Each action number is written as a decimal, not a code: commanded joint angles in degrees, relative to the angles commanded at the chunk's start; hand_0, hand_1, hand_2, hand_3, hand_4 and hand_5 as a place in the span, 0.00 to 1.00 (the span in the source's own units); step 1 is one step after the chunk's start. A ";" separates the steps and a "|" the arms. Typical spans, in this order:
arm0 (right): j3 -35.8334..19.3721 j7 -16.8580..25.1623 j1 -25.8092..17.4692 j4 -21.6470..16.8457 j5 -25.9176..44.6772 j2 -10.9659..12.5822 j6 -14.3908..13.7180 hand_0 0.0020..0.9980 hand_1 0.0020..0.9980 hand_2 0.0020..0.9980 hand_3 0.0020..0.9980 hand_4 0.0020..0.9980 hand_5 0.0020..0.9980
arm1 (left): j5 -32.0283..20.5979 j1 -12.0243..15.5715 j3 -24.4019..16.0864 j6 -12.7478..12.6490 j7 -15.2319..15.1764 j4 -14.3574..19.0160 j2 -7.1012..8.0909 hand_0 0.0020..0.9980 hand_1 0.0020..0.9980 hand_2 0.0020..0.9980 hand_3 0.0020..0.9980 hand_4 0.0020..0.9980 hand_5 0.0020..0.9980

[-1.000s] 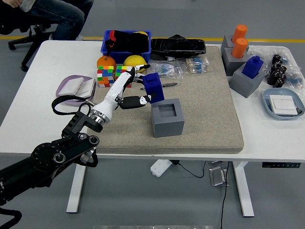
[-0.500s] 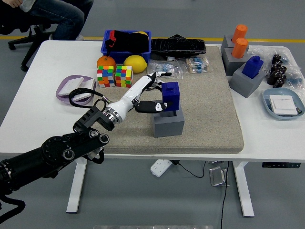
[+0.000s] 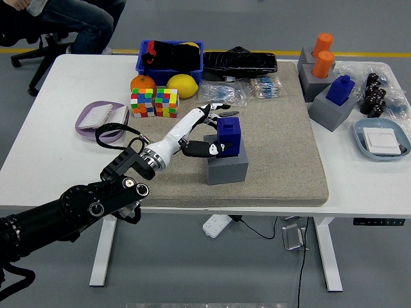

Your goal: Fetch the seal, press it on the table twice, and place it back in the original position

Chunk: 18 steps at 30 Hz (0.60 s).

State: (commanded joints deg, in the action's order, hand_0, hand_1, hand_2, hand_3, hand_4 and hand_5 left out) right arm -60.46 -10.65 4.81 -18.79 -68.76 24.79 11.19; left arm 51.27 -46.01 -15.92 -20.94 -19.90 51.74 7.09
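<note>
Head view: desk with grey mat, grey holder block mid-mat. Left hand wrapped around blue seal, which sits in or just over the holder's socket. Seal looks rigid, light, smooth-sided; best gripped on the flat upper faces, thumb opposing fingers.

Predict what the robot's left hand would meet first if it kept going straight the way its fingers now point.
The left hand is already on the blue seal over the grey holder; beyond it, probably only bare mat.
</note>
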 joint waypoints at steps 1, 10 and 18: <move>-0.02 0.00 -0.01 0.00 0.00 0.01 -0.01 0.95 0.80 0.80 0.82 0.90 0.50 | -0.04 0.06 0.10 0.00 0.01 -0.04 0.02 0.82 0.57 0.47 0.87 0.72 0.00; -0.14 0.01 -0.07 0.08 -0.09 -0.12 -0.01 0.95 0.80 0.80 0.82 0.90 0.50 | -0.53 0.20 0.62 -0.03 0.00 -0.45 0.06 0.82 0.57 0.47 0.87 0.72 0.00; -0.24 0.04 0.01 0.02 -0.18 -0.15 -0.01 0.95 0.80 0.80 0.82 0.90 0.50 | -0.80 0.14 1.07 -0.10 -0.04 -0.71 0.05 0.82 0.57 0.47 0.88 0.72 0.00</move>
State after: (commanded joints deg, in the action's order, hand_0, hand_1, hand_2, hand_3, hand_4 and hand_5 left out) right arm -60.70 -10.61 4.82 -18.77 -68.94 24.64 11.17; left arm 50.47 -45.87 -14.85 -21.03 -19.94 51.04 7.14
